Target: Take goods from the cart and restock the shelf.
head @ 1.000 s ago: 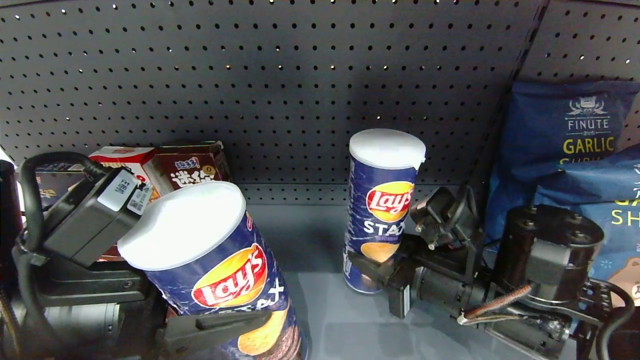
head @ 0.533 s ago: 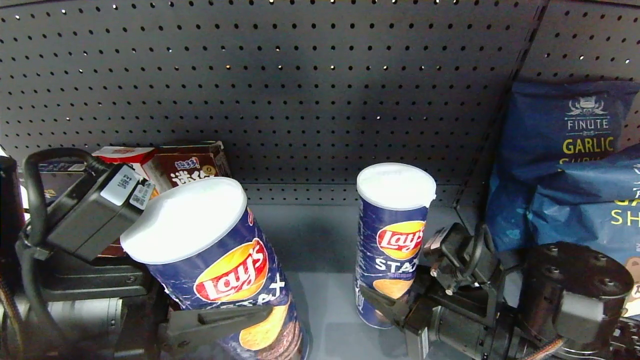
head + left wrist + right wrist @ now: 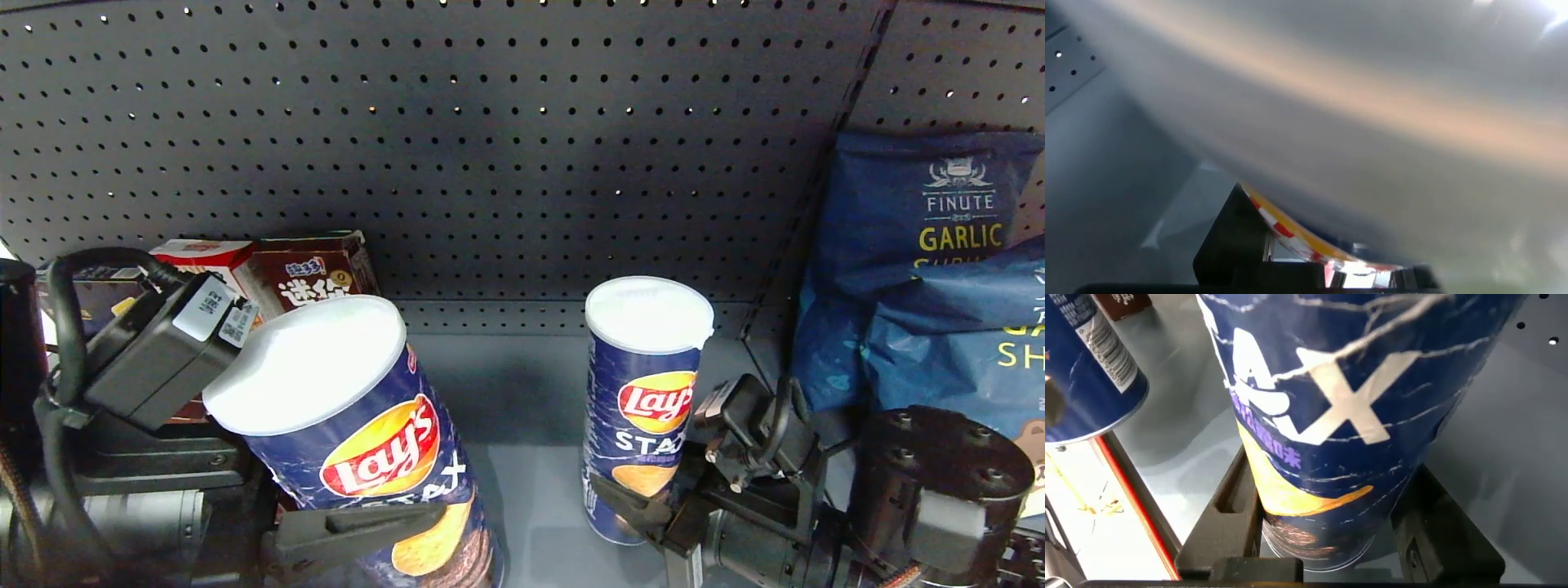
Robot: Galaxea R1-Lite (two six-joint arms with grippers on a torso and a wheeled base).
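Note:
Two dark blue chips cans with white lids are on the grey shelf. The bigger-looking near can leans at the front left, with my left gripper shut on its lower body; up close the can is a blur above one dark finger. The second can stands upright right of centre. My right gripper is shut on its lower part. In the right wrist view that can sits between the fingers of the right gripper, and the left arm's can is off to one side.
Brown and red snack boxes lie at the back left against the pegboard wall. Blue chip bags fill the right side past a divider. Bare shelf lies between the two cans. The shelf's red-striped front edge is near the right gripper.
The right gripper has carried its can to the right and nearer the shelf front, most of it in the first half second. The left can shifted only slightly.

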